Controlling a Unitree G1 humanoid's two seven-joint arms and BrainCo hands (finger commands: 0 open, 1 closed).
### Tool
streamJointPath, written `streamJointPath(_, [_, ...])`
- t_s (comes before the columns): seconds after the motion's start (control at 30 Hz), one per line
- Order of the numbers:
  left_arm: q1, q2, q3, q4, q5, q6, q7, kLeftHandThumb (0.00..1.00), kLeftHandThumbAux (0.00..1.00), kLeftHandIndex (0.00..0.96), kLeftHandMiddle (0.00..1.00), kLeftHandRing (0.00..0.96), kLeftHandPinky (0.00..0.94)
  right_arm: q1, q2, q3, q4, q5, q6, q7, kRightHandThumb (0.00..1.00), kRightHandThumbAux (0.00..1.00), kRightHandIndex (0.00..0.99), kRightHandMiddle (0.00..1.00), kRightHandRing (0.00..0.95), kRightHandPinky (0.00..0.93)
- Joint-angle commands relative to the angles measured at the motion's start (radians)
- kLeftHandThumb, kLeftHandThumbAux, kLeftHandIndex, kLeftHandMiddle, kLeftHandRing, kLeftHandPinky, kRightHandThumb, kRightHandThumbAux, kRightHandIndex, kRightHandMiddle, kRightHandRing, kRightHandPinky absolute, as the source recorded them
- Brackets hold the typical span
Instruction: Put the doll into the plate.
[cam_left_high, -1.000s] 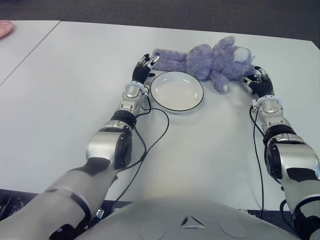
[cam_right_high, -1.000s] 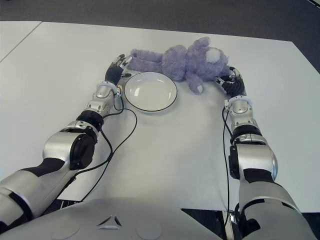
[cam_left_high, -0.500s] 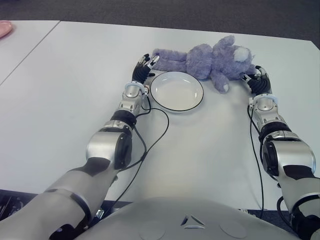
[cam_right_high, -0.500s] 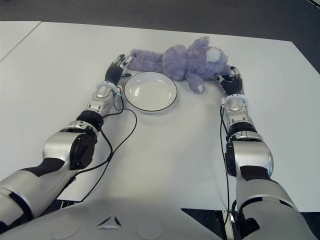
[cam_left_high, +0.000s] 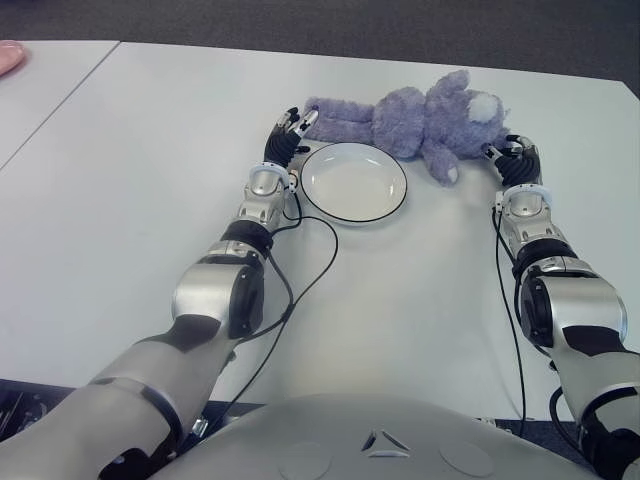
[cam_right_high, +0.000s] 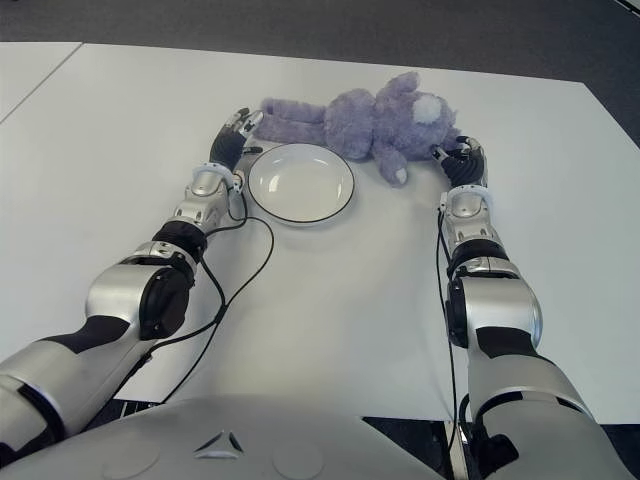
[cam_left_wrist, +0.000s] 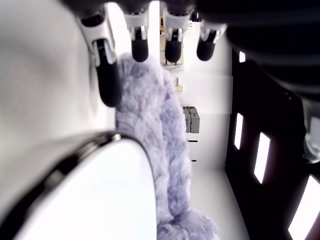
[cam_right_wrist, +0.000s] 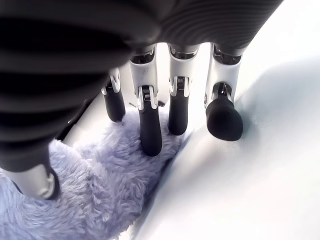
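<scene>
Doll: purple plush, our doll (cam_left_high: 410, 118) lies on the white table (cam_left_high: 150, 160) just behind the plate (cam_left_high: 354, 182), legs toward our left, head toward our right.
Plate: white with a dark rim, nothing in it.
Left hand (cam_left_high: 285, 135): fingers (cam_left_wrist: 107, 75) extended and loose at the doll's leg end, gripping nothing.
Right hand (cam_left_high: 512, 160): fingers (cam_right_wrist: 149, 127) curled, tips pressing into the fur by the head; it seems not to have closed on it.
</scene>
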Motion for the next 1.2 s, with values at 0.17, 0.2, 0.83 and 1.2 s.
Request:
streamJointPath(0.17, [0.240, -0.036, 0.013, 0.178, 0.004, -0.094, 0.086, 0.000, 0.425, 0.000, 0.000, 0.000, 0.015, 0.026, 0.041, -0.012, 0.047, -0.006, 0.066, -0.009, 0.306, 0.590, 0.143, 0.117, 0.196, 0.289])
streamJointPath(0.2, [0.240, -0.036, 0.013, 0.178, 0.004, -0.093, 0.086, 0.000, 0.427, 0.000, 0.000, 0.000, 0.016, 0.025, 0.041, -0.012, 0.047, -0.007, 0.067, -0.011, 0.311, 0.599, 0.138, 0.119, 0.198, 0.290])
streamJointPath(0.83, [0.257, -0.034, 0.033, 0.175, -0.017, -0.114, 0.072, 0.000, 0.437, 0.000, 0.000, 0.000, 0.016, 0.250, 0.095, -0.031, -0.282, -0.105, -0.343, -0.580, 0.188, 0.686, 0.148, 0.055, 0.036, 0.015])
streamJointPath(1.2, [0.254, -0.020, 0.029, 0.176, -0.004, -0.095, 0.056, 0.000, 0.442, 0.000, 0.000, 0.000, 0.014, 0.162, 0.069, 0.076, -0.295, -0.418, -0.633, -1.135, 0.640, 0.729, 0.417, 0.184, 0.069, 0.000])
